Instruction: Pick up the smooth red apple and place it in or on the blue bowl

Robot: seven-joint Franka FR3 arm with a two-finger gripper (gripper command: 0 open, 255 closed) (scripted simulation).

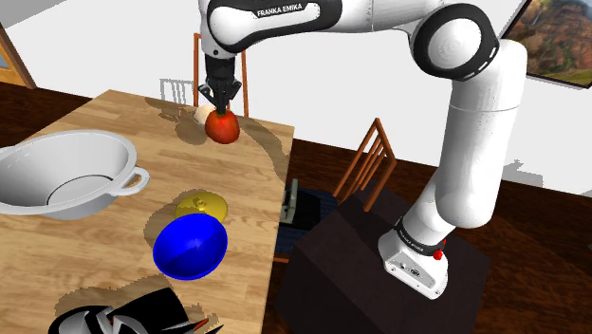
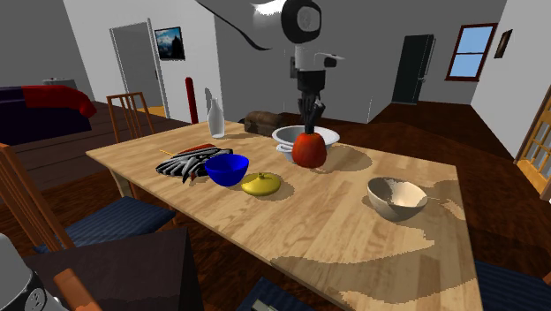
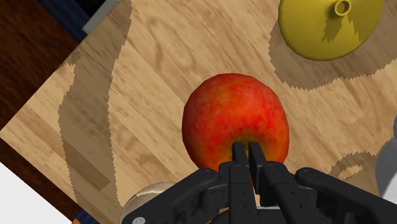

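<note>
**Fig. Tool (image 1: 222, 106) clamped on the crown of the red apple (image 1: 224, 128), by the counter's (image 1: 104, 133) far edge.**
Nearest the stand, the blue bowl (image 1: 191, 246) rests close to the counter's side edge, with a yellow lid (image 1: 201, 205) just beyond it. Farther on, well apart from the bowl, the apple is near the far corner. The tool stands directly above it, fingers (image 3: 238, 156) drawn almost together and pinching the apple's top.

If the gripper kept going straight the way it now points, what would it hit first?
The apple. The gripper points straight down at its top and looks to be at or very near its surface, though how near is hard to judge. The table lies below the apple.
</note>
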